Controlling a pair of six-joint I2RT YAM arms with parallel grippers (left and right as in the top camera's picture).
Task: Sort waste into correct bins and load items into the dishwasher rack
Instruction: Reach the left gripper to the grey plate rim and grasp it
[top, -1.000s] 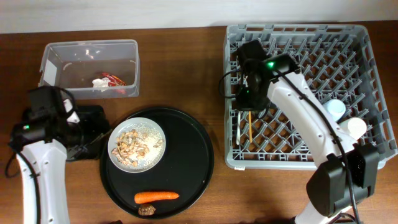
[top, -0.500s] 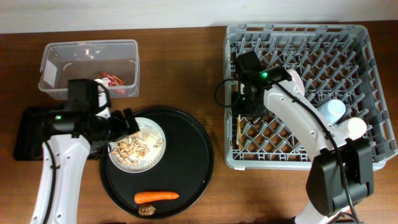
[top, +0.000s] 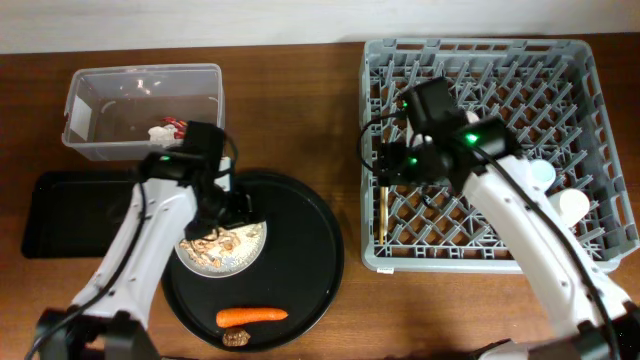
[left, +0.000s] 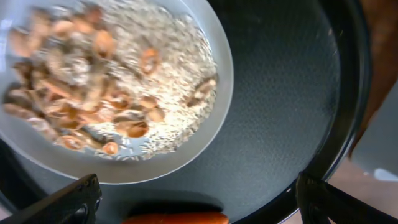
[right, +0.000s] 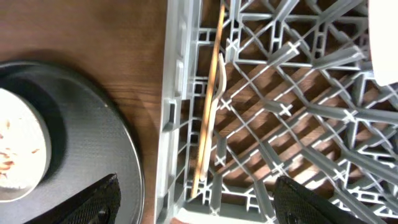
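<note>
Black fingertips of the left gripper (left: 199, 202) stand spread wide with nothing between them, low over the white plate (top: 238, 246), which sits on the round black tray (top: 310, 260) heaped with beige food scraps (left: 93, 93); the step in hand looks like taking that plate to empty it. To do it well, the jaws should close on the plate's rim rather than into the crumbs, and the plate should stay level until it is over a bin, the clear plastic box at the far left; the carrot (top: 252, 316) near the tray's front edge must not be knocked.

A second ago the left arm sat back over the shallow black tray; it has since swung in over the plate. The right gripper (right: 199, 202), then shut, now stands open and empty; the thin wooden stick (right: 210, 106) lies released along the left wall of the dishwasher rack (top: 590, 60).
</note>
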